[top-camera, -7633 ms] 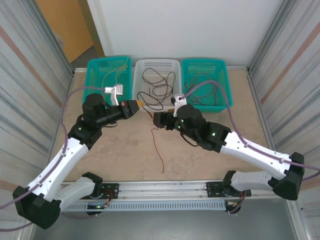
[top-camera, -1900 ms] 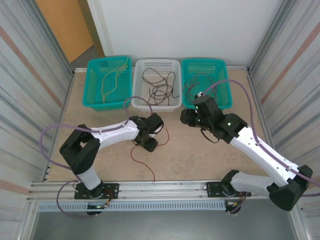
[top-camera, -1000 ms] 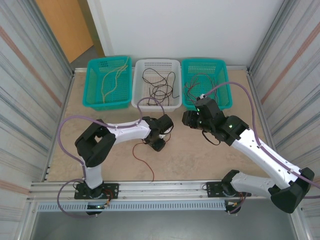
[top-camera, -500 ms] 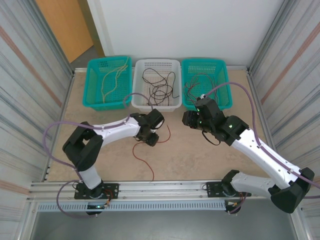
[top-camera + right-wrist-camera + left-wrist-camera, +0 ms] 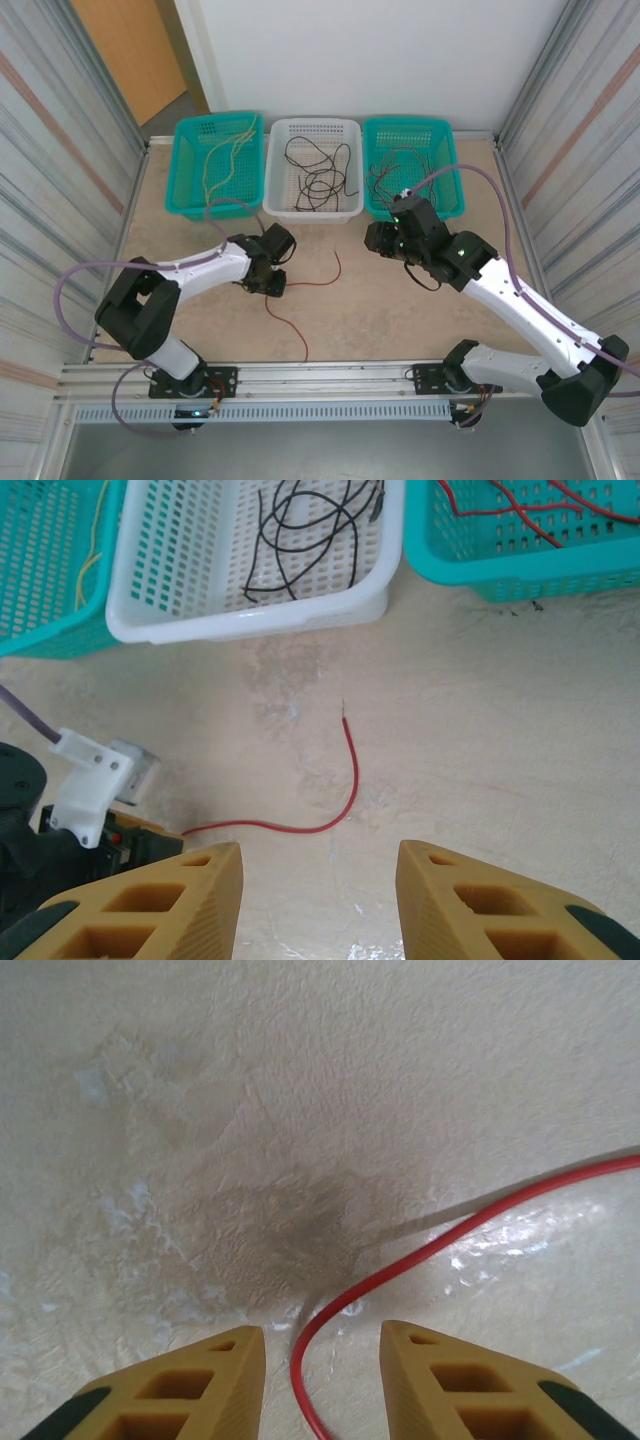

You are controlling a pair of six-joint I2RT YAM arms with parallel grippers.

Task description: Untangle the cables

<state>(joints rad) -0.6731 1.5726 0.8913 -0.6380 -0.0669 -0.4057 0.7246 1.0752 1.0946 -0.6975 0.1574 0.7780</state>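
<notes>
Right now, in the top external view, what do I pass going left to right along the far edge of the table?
Left teal basket holding yellow cables → white basket holding black cables → right teal basket holding red cables.

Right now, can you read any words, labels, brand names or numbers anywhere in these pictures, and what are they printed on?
No readable text anywhere.
The left teal basket, white basket, right teal basket, table, red cable, left hand and right hand all look plain: no label, brand, number or sign shows.
</notes>
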